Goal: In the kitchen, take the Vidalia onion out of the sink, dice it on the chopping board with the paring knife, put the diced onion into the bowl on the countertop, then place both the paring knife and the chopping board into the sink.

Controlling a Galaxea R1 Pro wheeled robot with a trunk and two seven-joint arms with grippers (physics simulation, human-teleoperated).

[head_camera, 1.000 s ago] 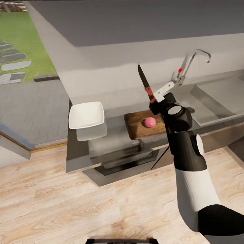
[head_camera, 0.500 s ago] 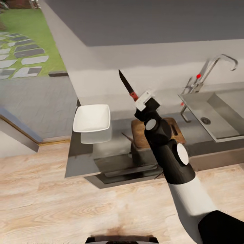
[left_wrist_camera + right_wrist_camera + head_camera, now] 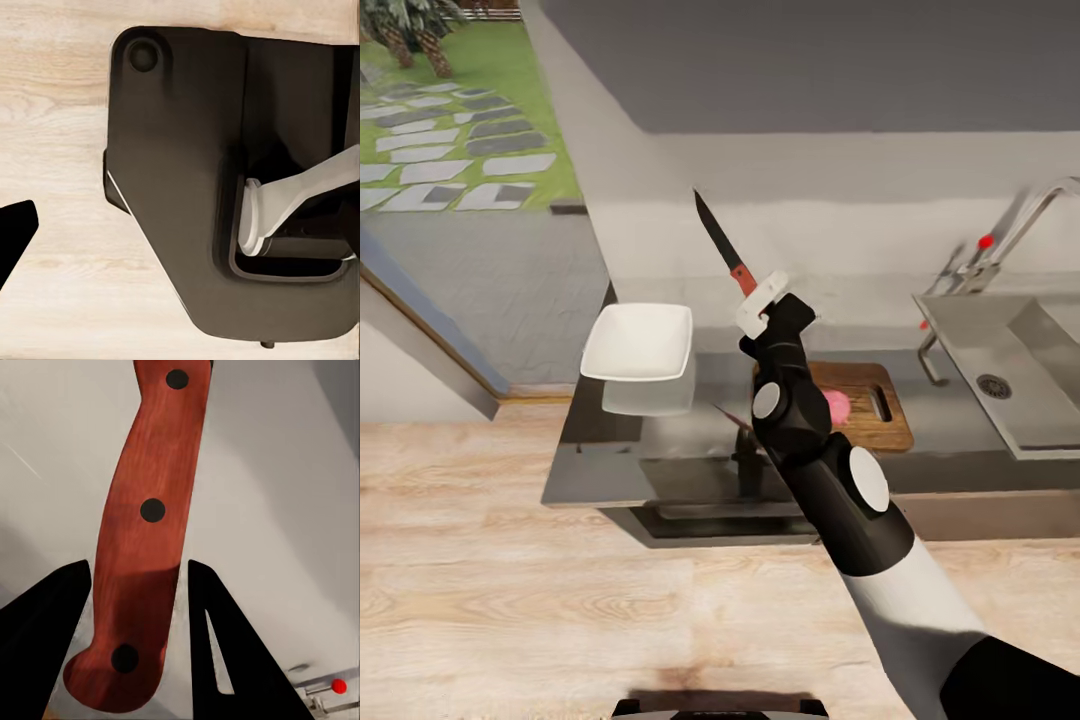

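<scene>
Knife [image 3: 725, 253] held up in the air by the right gripper [image 3: 758, 303], blade pointing up and away toward the wall, above the counter [image 3: 660, 470] between the bowl [image 3: 639, 341] and the board [image 3: 875, 425]. Red-brown handle [image 3: 146, 540] with three dark rivets sits between the two dark fingers [image 3: 225, 652] in the right wrist view; fingers closed in on the handle's lower end, both sides touching or nearly so.

Onion [image 3: 838, 405], pinkish and round, lies on the board, partly hidden behind the right arm [image 3: 830, 470]. Looks whole, not cut. Board lies flat on the counter near its front edge, slot handle toward the sink [image 3: 1010, 390].

Bowl, white and squarish, sits at the counter's left end, well apart from the board; inside looks bare. Its reflection shows in the glossy top.

Sink at the right edge of the head view: grey basin, black drain [image 3: 994, 386], chrome tap [image 3: 1010, 240] with red knob [image 3: 985, 241] behind it.

Left wrist view: dark robot body part [image 3: 225, 187] with a white piece [image 3: 292, 202] over wood floor [image 3: 52, 150]. One dark tip [image 3: 15, 229] at the edge; left gripper's opening cannot be told.

Floor is light wood planks [image 3: 510, 620]. Window at upper left shows grass and stepping stones [image 3: 440, 150].
</scene>
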